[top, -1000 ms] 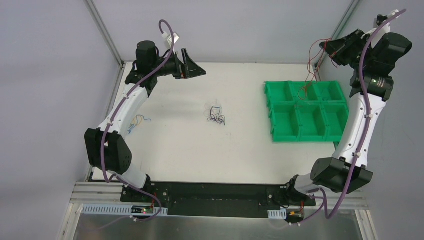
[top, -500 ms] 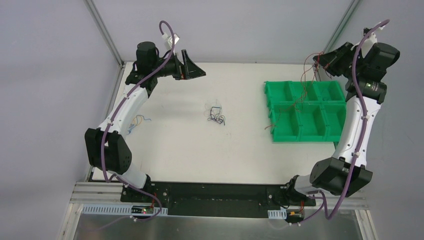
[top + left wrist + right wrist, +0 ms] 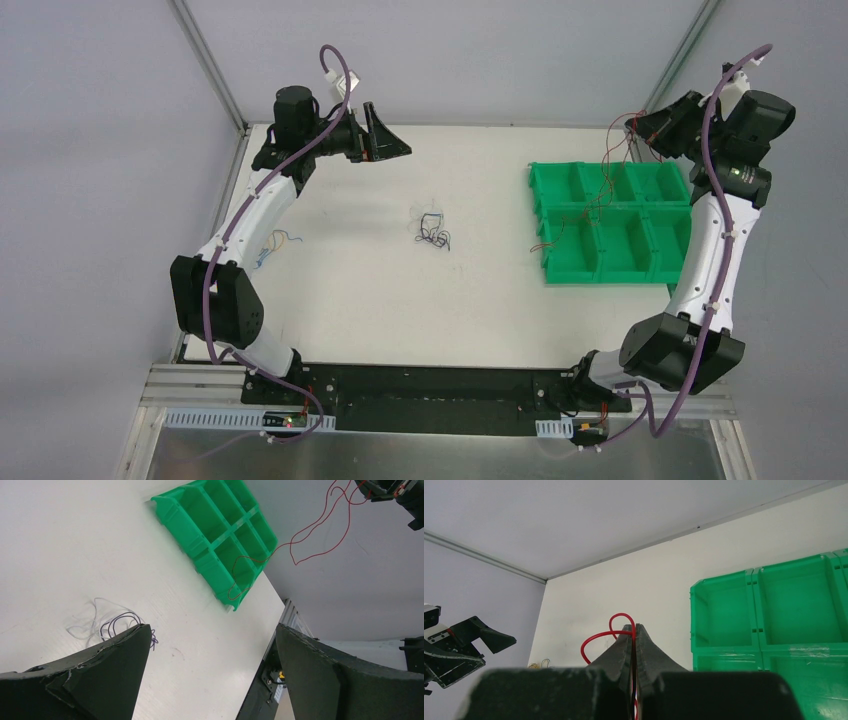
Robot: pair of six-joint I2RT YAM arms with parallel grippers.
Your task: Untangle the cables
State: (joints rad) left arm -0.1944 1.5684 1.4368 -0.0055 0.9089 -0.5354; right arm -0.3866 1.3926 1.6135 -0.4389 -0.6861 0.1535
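Over at the far right corner, the right jaws are clenched on a hair-thin red wire (image 3: 598, 196) and held well above the white tabletop (image 3: 350, 300). In the wrist view the two black fingers (image 3: 616, 655) press together with the red strand (image 3: 596, 639) looping out just past their tips. From there the wire trails down across the green plastic tray of six open bins (image 3: 660, 245), towards its left edge. I cannot tell if its lower end rests on the tray.

The left jaws are spread wide with nothing in them, raised above the far left part of the tabletop and pointing towards the middle.

Near the centre lies a small scribble of black-purple and white wires (image 3: 432, 228), alone and well apart from the tray. It shows just beyond the left finger (image 3: 90, 680) in that wrist view. A few yellow and blue strands (image 3: 275, 242) lie close beside the left arm (image 3: 255, 205).
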